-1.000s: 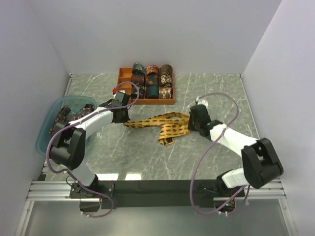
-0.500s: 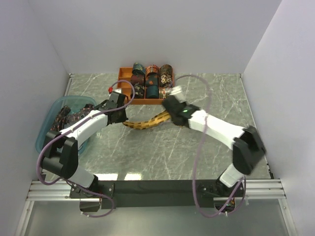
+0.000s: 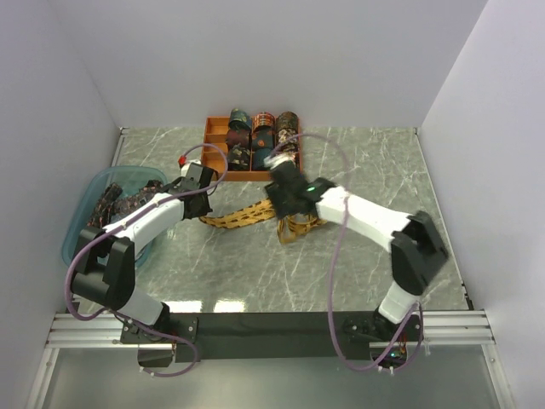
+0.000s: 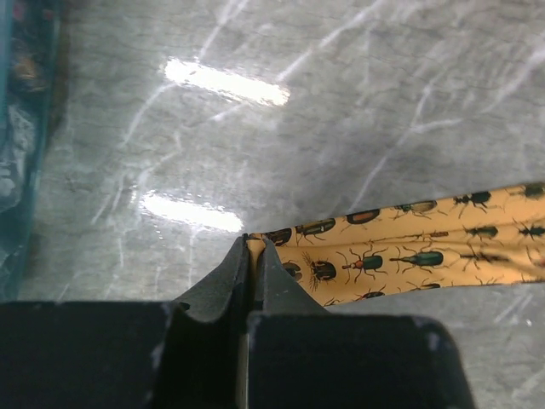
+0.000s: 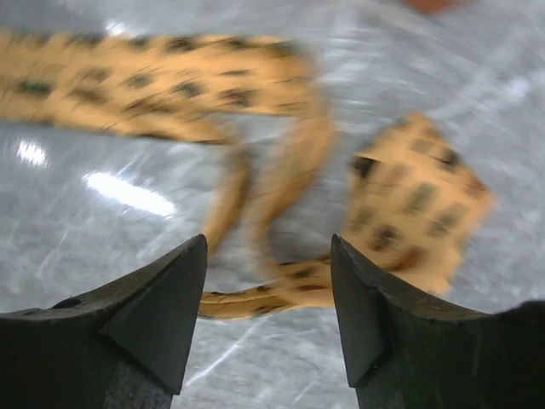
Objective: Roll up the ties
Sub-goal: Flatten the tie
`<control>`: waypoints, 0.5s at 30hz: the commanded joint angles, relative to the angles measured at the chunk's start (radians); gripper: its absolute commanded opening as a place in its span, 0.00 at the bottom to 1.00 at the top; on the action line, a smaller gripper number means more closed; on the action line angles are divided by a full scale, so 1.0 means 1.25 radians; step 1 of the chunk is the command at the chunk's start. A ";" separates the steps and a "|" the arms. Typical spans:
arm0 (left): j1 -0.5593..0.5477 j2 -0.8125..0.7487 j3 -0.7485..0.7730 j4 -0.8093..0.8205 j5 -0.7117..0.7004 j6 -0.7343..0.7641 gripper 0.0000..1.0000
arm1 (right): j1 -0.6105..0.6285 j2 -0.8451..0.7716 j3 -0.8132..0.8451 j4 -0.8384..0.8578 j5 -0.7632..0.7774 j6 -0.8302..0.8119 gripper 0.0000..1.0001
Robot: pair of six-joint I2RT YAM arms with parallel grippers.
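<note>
item: gold tie (image 3: 247, 216), beetle print. we find one end pinched in the closed left gripper (image 4: 253, 243); the strip runs from its tips off to the right across the table (image 4: 341, 102). right gripper (image 5: 267, 240): jaws apart, gripping nothing, hanging above the tie's crumpled far part, which lies loose just beyond its tips; that view is blurred. rolled ties (image 3: 264, 141) sit in the tray (image 3: 217, 129), beyond both grippers.
</note>
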 commanded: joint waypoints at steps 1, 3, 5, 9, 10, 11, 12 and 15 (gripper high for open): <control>0.006 -0.023 -0.008 0.012 -0.039 0.012 0.01 | -0.136 -0.134 -0.084 0.057 -0.108 0.087 0.67; 0.009 -0.017 -0.008 0.017 -0.039 0.015 0.01 | -0.215 -0.201 -0.162 0.095 -0.129 0.141 0.73; 0.010 -0.012 -0.007 0.023 -0.034 0.015 0.01 | -0.263 -0.235 -0.230 0.123 -0.162 0.246 0.78; 0.011 -0.004 -0.005 0.029 -0.027 0.015 0.01 | -0.337 -0.278 -0.316 0.174 -0.200 0.408 0.85; 0.012 -0.005 -0.007 0.030 -0.025 0.015 0.01 | -0.347 -0.281 -0.329 0.206 -0.206 0.457 0.85; 0.012 -0.004 -0.008 0.032 -0.024 0.017 0.01 | -0.351 -0.278 -0.348 0.220 -0.215 0.481 0.85; 0.012 -0.004 -0.009 0.034 -0.023 0.017 0.01 | -0.353 -0.271 -0.354 0.232 -0.215 0.530 0.84; 0.012 -0.009 -0.013 0.036 -0.025 0.019 0.01 | -0.361 -0.246 -0.380 0.277 -0.215 0.614 0.84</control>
